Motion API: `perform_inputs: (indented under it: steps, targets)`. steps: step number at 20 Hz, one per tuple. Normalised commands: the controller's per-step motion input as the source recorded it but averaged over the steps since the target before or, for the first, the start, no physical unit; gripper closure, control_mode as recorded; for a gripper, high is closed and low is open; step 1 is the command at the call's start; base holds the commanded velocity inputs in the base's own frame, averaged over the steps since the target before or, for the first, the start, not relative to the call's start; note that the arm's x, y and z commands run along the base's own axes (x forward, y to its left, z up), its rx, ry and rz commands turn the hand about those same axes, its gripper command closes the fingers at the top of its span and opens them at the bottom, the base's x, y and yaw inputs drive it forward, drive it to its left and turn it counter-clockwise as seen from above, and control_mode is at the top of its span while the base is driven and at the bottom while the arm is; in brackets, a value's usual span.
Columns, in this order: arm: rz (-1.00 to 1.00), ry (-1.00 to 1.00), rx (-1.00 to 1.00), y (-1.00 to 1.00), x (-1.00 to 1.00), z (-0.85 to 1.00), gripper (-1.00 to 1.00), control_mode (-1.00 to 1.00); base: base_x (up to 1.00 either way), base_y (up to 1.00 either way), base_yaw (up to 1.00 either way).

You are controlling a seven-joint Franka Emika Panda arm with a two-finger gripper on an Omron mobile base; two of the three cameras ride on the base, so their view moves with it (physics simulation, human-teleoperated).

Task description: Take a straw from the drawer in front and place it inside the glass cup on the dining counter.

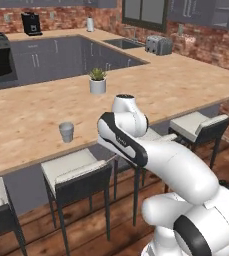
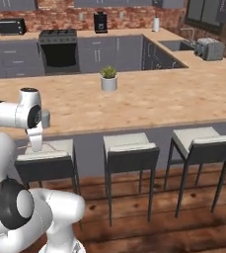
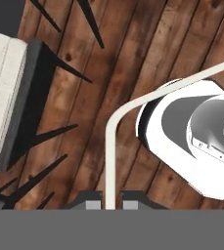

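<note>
Bent pale straw point(image 3: 110, 161) between pincer point(image 3: 110, 202) tips; glass cup point(image 1: 66, 132) upright on dining counter point(image 1: 31, 120).

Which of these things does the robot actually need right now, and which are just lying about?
Job: straw in the gripper; glass cup; dining counter.
Lying about: potted plant; toaster; coffee machine; stools.

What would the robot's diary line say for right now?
gripper: shut on straw | aim: down at floor | cup: on counter, no straw inside
</note>
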Motion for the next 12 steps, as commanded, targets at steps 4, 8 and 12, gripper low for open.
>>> perform_inputs:
  steps: [4,8,12]
  targets:
    - [0.0,0.0,0.0,0.0,0.0,0.0,1.0,1.0,0.63,-0.16,0.15]
    - [0.0,0.0,0.0,0.0,0.0,0.0,1.0,1.0,0.57,-0.24,0.14]
    - [0.0,0.0,0.0,0.0,0.0,0.0,1.0,1.0,0.62,-0.23,0.13]
